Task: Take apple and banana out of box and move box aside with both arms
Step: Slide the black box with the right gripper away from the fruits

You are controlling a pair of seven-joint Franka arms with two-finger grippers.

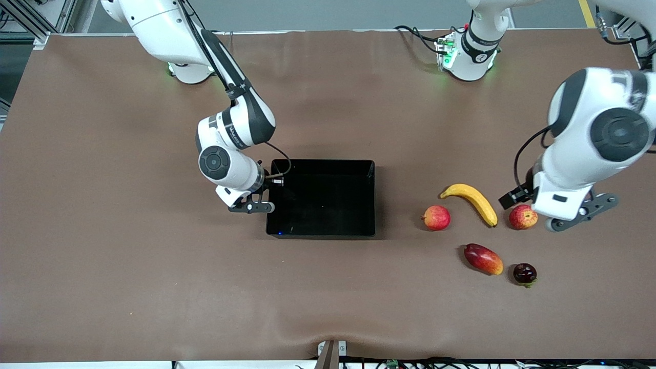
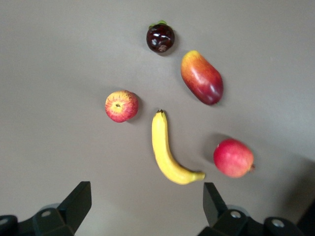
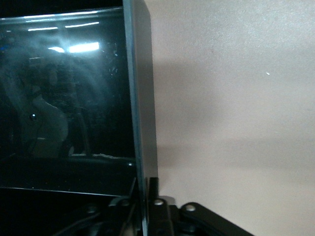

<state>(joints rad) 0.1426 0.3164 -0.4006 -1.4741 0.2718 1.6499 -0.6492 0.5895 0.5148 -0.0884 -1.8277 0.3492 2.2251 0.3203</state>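
The black box [image 1: 372, 205] stands mid-table. My right gripper [image 1: 268, 185] is shut on the box wall at the right arm's end; in the right wrist view the gripper [image 3: 145, 196] has one finger on each side of the wall [image 3: 140, 98]. The yellow banana [image 1: 474, 201] lies toward the left arm's end, and the red apple with yellow patches [image 1: 523, 217] is beside it. My left gripper [image 1: 516, 200] hovers open and empty high above the table. The left wrist view shows the gripper [image 2: 146, 209] wide open, with the banana [image 2: 167, 150] and apple [image 2: 121, 105] ahead.
A round red fruit with a small nub [image 1: 436, 217] lies between the box and the banana. A red-orange mango [image 1: 483, 259] and a small dark purple fruit [image 1: 525, 273] lie nearer the front camera. The brown table cover [image 1: 154, 266] has open room around the box.
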